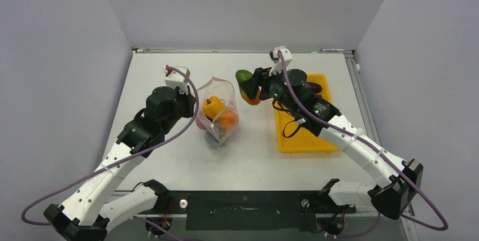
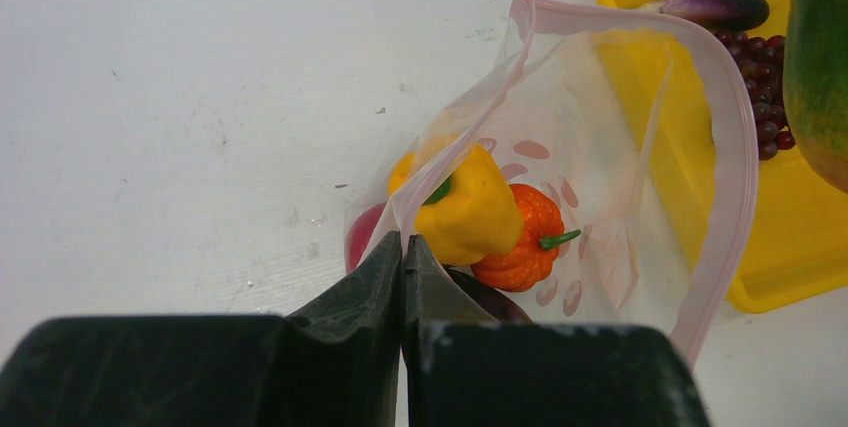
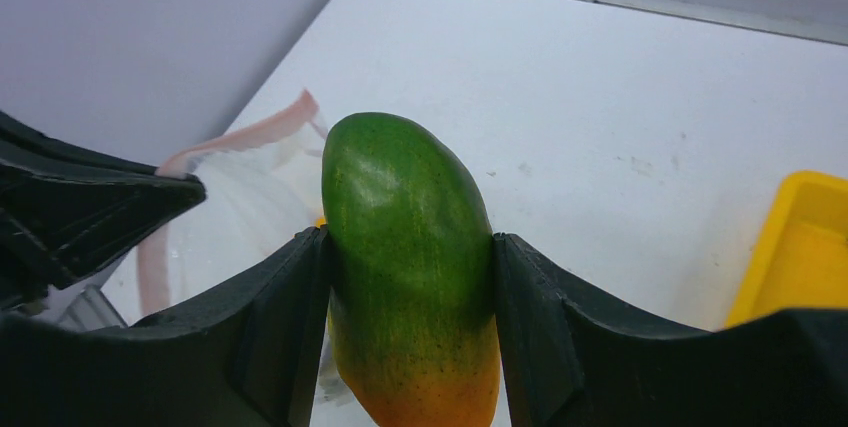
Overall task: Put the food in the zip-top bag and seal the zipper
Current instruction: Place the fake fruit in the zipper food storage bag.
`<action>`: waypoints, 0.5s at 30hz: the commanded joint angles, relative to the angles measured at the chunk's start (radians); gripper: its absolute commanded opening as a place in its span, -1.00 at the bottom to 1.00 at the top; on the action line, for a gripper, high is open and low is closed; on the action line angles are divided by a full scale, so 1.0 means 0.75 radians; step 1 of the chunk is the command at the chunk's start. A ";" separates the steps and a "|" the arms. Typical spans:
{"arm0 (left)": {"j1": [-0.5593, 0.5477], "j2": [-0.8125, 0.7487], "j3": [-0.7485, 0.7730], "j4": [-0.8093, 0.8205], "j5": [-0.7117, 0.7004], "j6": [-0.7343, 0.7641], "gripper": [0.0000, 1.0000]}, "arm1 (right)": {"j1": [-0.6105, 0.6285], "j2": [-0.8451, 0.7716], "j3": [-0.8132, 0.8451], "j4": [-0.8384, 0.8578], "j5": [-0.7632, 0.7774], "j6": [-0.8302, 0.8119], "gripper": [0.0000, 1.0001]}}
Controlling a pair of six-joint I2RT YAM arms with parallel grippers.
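The zip-top bag [image 1: 221, 114] stands open in the middle of the table, its pinkish-red zipper [image 2: 736, 147] forming a wide loop. Inside lie a yellow bell pepper [image 2: 470, 209], an orange pumpkin [image 2: 520, 242] and a red piece [image 2: 362, 237]. My left gripper [image 1: 196, 107] is shut on the bag's mouth edge [image 2: 403, 244] and holds it up. My right gripper [image 1: 252, 86] is shut on a green-and-orange mango [image 3: 410, 237], held in the air just right of the bag's mouth [image 3: 250, 137]. The eggplant [image 2: 715, 9] and grape bunch [image 2: 760, 62] lie in the tray.
The yellow tray [image 1: 305, 136] sits right of the bag, partly under my right arm. Grey walls close off the left, right and back of the table. My left gripper's fingers [image 3: 90, 207] show at the left of the right wrist view.
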 commanded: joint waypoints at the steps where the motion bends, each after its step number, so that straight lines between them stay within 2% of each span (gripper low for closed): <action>1: 0.007 -0.007 0.052 0.035 0.011 0.014 -1.00 | 0.053 -0.056 0.065 0.229 -0.060 -0.005 -0.72; 15: 0.006 -0.007 0.052 0.035 0.019 0.012 -1.00 | 0.231 0.036 0.108 0.522 -0.007 -0.046 -0.63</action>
